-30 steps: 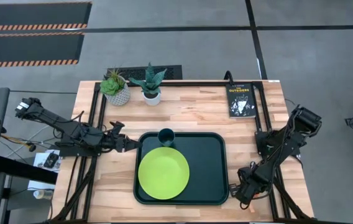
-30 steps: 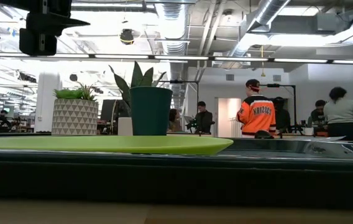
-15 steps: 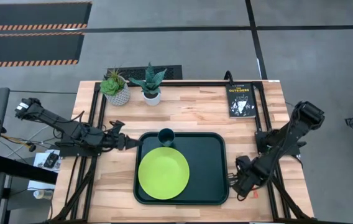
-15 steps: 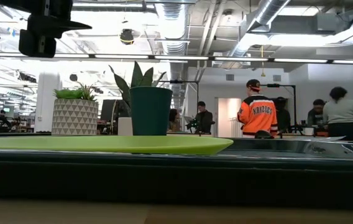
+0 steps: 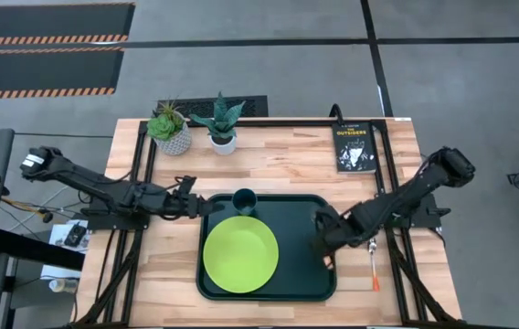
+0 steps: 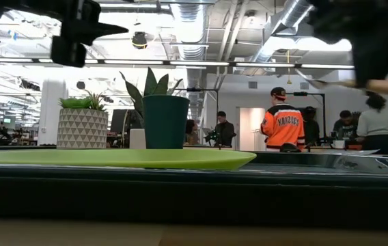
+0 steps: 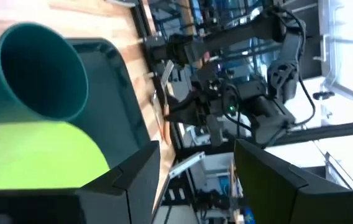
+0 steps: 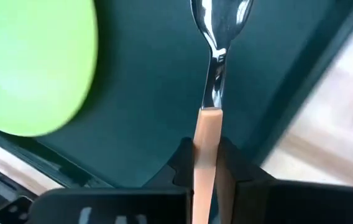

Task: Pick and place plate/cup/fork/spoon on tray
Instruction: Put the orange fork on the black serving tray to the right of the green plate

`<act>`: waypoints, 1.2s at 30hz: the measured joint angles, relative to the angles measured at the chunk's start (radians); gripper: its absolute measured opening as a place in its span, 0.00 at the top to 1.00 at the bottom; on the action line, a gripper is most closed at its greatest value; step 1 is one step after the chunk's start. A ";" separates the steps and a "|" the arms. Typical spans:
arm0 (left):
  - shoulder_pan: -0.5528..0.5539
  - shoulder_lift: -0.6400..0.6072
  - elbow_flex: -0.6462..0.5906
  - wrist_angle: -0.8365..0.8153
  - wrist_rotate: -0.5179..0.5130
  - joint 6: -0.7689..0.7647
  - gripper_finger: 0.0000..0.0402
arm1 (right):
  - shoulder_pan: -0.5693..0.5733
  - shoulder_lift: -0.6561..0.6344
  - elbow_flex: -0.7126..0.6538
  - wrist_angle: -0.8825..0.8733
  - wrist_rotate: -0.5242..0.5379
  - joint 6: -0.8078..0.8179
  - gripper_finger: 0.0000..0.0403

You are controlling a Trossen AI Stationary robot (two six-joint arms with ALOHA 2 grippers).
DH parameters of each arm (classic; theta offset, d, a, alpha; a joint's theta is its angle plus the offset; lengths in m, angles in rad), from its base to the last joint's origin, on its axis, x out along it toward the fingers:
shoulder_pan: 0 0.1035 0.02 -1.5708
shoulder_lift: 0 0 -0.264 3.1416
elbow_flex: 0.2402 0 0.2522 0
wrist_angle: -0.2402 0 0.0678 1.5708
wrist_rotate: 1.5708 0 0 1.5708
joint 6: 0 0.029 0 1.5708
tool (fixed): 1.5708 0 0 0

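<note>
The dark green tray (image 5: 307, 274) lies mid-table with the lime-green plate (image 5: 240, 254) on its left half and the teal cup (image 5: 245, 201) upright at its far left corner. My right gripper (image 5: 320, 238) is over the tray's right part, shut on the spoon (image 8: 217, 25). My left gripper (image 5: 206, 206) is open and empty at the tray's left rim, facing the cup (image 7: 40, 71). Another orange-handled utensil (image 5: 373, 270) lies on the table right of the tray; I cannot tell whether it is the fork. My right gripper pinches the spoon's orange handle (image 8: 204, 134) between its two fingers. The spoon lies along the fingers, its silver bowl (image 8: 220, 18) reaching past the fingertips. It is lifted clear of the tray (image 8: 133, 124) and shows about level in the low view (image 6: 385, 86).
Two potted plants (image 5: 170, 128) (image 5: 223, 128) stand at the table's far left. A black book (image 5: 354, 146) lies at the far right. Bare tray floor lies right of the plate. Several people stand in the room behind the table (image 6: 281, 123).
My right gripper has risen from the table near the tray's near right corner and gone toward the table's left and far side, over the tray's right part, carrying the spoon. My left gripper has gone a little toward the table's right, closer to the cup.
</note>
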 joint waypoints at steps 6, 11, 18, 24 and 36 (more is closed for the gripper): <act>0.064 0.110 0.025 0.085 0.043 0.012 0.52 | -0.080 0.000 0.045 0.000 0.015 -0.154 0.91; 0.131 0.223 0.142 0.042 0.131 0.111 0.52 | -0.119 0.000 0.071 0.003 0.015 -0.250 0.90; 0.230 0.401 0.337 -0.104 0.241 0.205 0.52 | -0.137 0.000 0.079 0.003 0.015 -0.316 0.90; 0.307 0.557 0.495 -0.104 0.384 0.268 0.52 | -0.136 0.000 0.079 0.002 0.017 -0.362 0.90; 0.338 0.776 0.723 -0.145 0.563 0.317 0.52 | -0.133 0.000 0.079 -0.017 0.051 -0.365 0.90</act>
